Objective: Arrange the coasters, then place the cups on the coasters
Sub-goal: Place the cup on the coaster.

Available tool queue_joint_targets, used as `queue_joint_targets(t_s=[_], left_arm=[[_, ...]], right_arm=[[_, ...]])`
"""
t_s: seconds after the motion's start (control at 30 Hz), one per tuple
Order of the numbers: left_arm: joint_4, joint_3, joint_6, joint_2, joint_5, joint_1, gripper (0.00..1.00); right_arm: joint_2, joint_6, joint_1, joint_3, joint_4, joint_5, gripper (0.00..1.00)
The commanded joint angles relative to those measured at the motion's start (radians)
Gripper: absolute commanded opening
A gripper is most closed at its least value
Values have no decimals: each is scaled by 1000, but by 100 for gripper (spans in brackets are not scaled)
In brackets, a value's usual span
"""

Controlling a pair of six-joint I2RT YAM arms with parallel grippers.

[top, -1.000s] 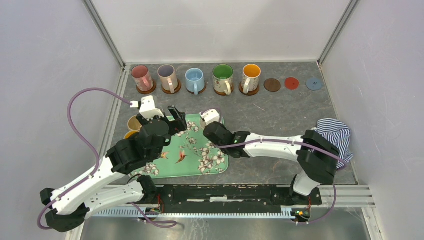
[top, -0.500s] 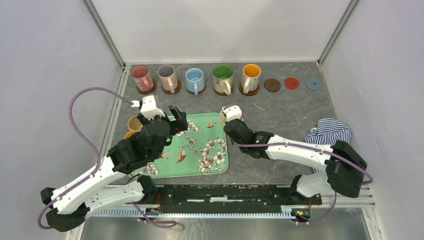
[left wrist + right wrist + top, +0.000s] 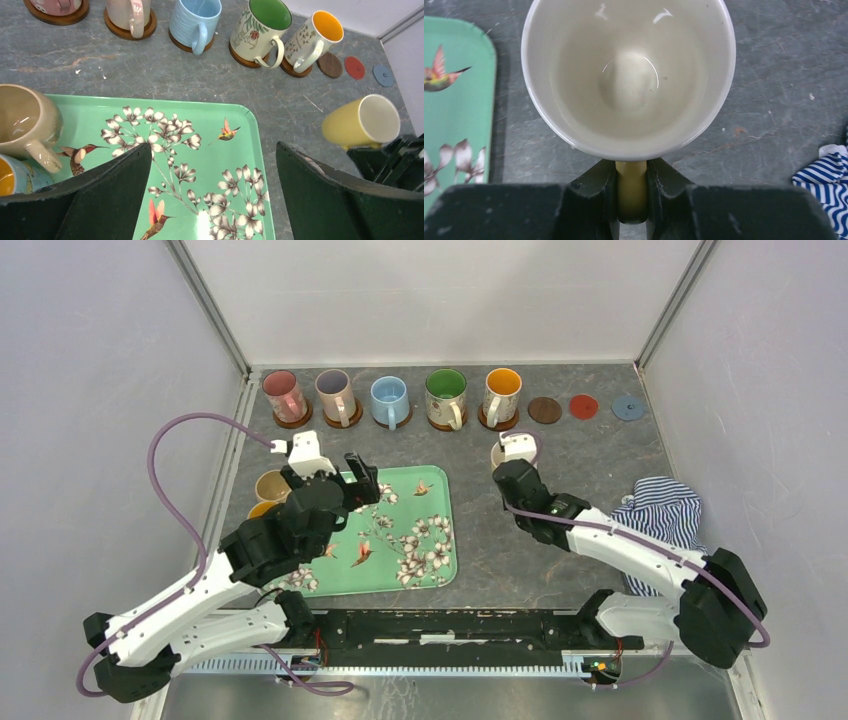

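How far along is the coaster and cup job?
Done: five cups sit on wooden coasters in the back row. In hand: the right jaws grip the yellow mug by its handle. Left: the dark brown, red and blue-grey coasters are bare; the tan mug and an orange-lined mug wait at the tray's left end.

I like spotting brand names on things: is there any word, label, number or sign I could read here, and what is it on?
None can be read.
The green-inside mug and the orange-inside mug carry only flower drawings.
The green tray shows only birds and blossoms.
The yellow mug is plain on the side that shows.
The striped cloth bears only stripes.
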Motion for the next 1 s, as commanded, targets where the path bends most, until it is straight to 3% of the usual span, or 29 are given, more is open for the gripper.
queue_joint_targets(t_s=[0.0, 0.47, 0.97], left_arm=[[28, -23, 34, -19, 38, 4, 100], [-10, -63, 98, -36, 87, 4, 100], [-70, -136, 133, -55, 87, 4, 100]], right_arm=[[-39, -27, -73, 20, 75, 63, 0], [131, -133, -438, 162, 215, -103, 0], [567, -187, -592, 531, 259, -250, 0]])
